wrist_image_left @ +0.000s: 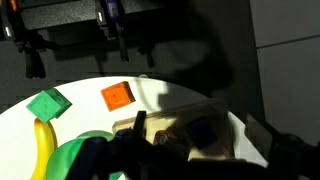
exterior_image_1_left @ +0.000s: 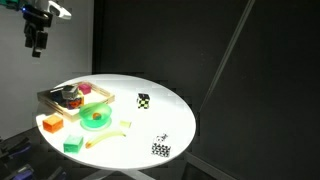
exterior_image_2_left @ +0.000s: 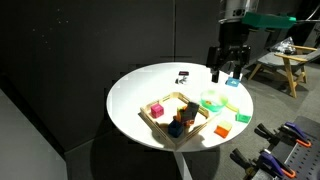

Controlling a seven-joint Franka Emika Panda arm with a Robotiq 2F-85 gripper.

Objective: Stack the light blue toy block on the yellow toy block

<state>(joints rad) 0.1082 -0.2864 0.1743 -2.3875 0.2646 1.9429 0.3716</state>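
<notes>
My gripper (exterior_image_1_left: 38, 46) hangs high above the white round table (exterior_image_1_left: 170, 115), open and empty. It also shows in an exterior view (exterior_image_2_left: 226, 72), and its dark fingers fill the bottom of the wrist view (wrist_image_left: 198, 150). A small orange piece, too small to name for sure, sits in the green bowl (exterior_image_1_left: 95, 119), and the light blue toy block (exterior_image_1_left: 97, 113) seems to lie outside it. A small pale yellow piece beside the bowl looks like the yellow toy block (exterior_image_1_left: 124, 124). Neither block shows clearly in the wrist view.
A wooden tray (exterior_image_1_left: 60, 93) holds a pink block, a dark blue block (wrist_image_left: 205, 130) and other pieces. An orange block (wrist_image_left: 117, 95), a green block (wrist_image_left: 47, 103) and a yellow banana (wrist_image_left: 42, 140) lie near the bowl. Two checkered cubes (exterior_image_1_left: 143, 99) (exterior_image_1_left: 160, 148) stand apart.
</notes>
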